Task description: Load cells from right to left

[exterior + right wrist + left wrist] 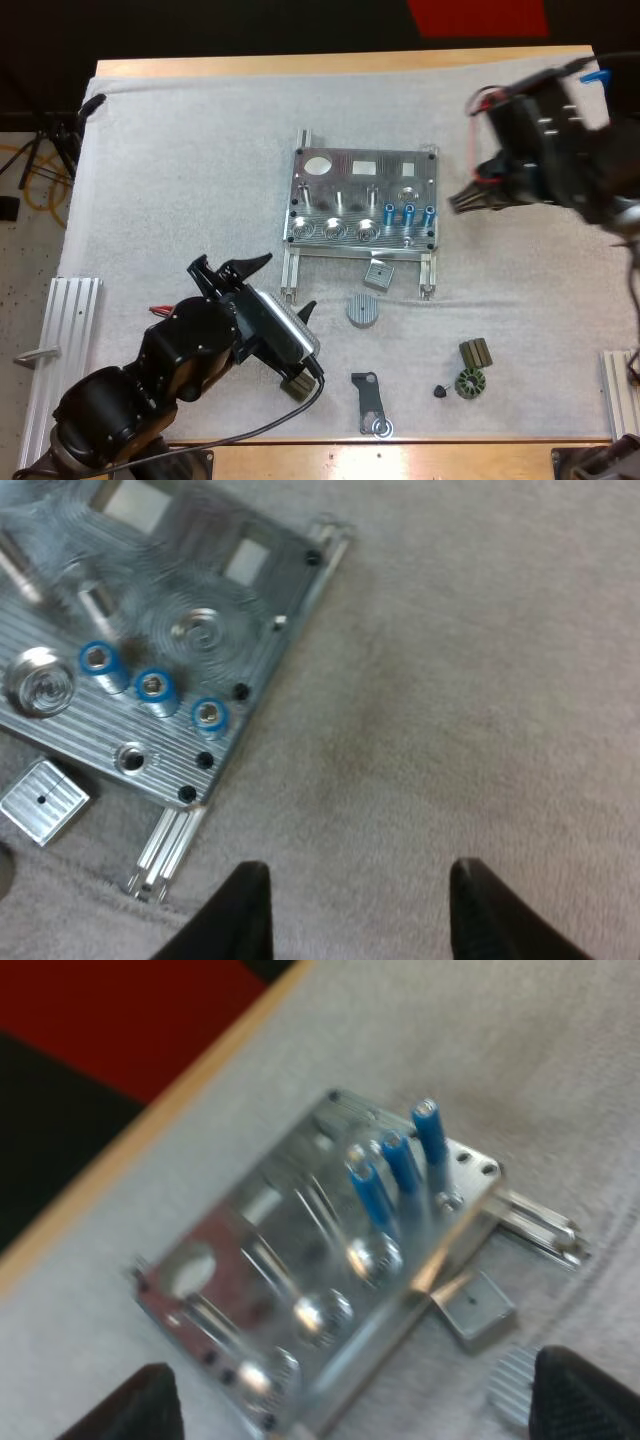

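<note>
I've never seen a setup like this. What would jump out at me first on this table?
First, the shiny metal plate in the middle of the white mat, with three bright blue pegs standing in a row at its near right corner. Next come the robot's black graspers: the left tool hangs open just short of the plate's near left side, and the right tool is open over bare mat to the plate's right.

A robotics lab bench: robot arm point(150, 385) over a white mat point(180, 170), machined metal fixture point(345, 187), spare aluminium rail point(68, 340).
</note>
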